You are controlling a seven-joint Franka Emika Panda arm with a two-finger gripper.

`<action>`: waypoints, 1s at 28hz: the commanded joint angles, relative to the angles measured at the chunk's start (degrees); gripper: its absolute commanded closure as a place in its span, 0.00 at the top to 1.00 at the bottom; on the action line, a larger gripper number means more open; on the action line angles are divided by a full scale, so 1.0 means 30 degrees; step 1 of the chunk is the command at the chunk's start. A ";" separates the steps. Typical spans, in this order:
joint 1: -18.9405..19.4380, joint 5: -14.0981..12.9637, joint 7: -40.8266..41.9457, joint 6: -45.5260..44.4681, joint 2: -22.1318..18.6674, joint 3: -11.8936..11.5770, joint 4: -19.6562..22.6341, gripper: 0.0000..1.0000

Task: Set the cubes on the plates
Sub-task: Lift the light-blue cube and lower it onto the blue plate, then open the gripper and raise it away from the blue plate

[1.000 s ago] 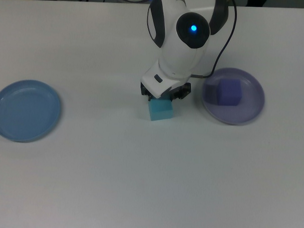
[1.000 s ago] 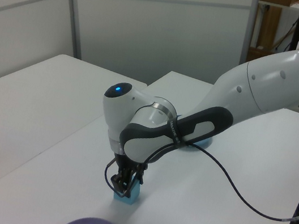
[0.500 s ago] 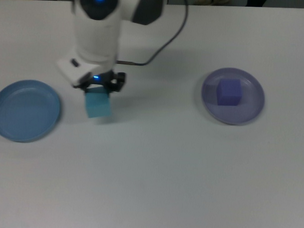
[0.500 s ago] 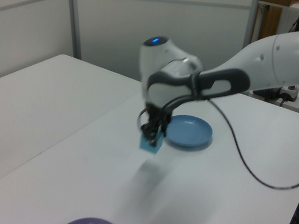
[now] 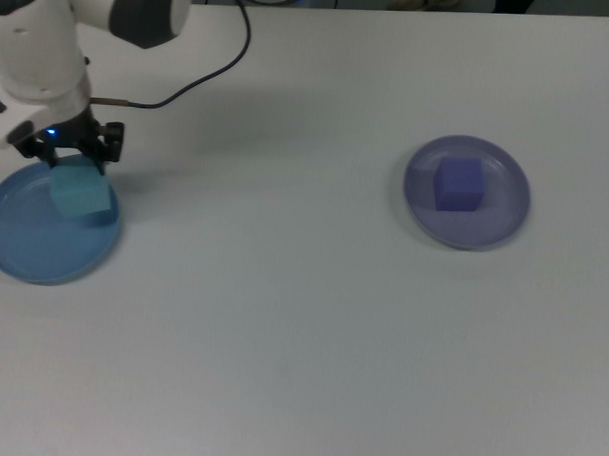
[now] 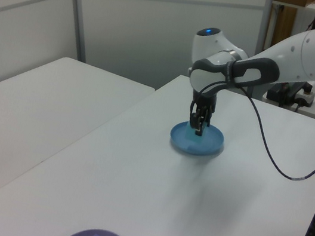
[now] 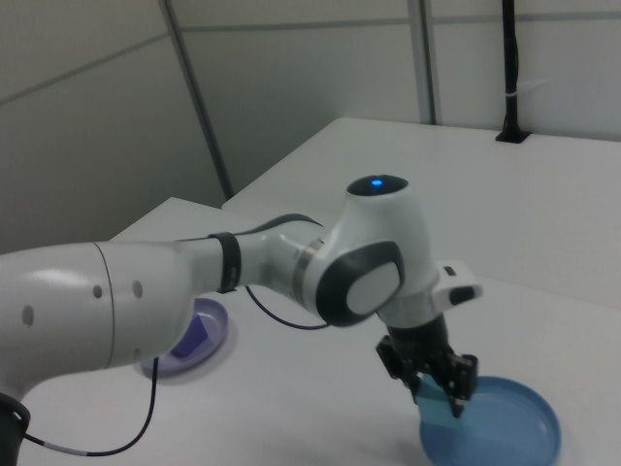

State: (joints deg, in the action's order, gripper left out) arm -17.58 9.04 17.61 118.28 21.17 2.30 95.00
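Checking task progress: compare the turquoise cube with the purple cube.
The turquoise cube is held in the end effector over the blue plate; the purple cube sits free on the lavender plate. They lie at opposite ends of the top view. Both look alike in size.

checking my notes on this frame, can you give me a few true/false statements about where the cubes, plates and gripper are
1. The purple-blue cube sits on the lavender plate. True.
2. The gripper is shut on the turquoise cube. True.
3. The gripper is over the lavender plate. False: it is over the light blue plate, at the top view's left.
4. The turquoise cube lies on the bare table between the plates. False: it is in the gripper, over the light blue plate.
5. Both plates hold a purple-blue cube. False: only the lavender plate does.
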 commanded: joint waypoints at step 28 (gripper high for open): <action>-0.1200 -0.1603 -0.0040 0.0745 -0.0316 0.0376 -0.0114 1.00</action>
State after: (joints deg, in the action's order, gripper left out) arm -21.87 7.68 17.55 125.43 24.99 2.88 93.48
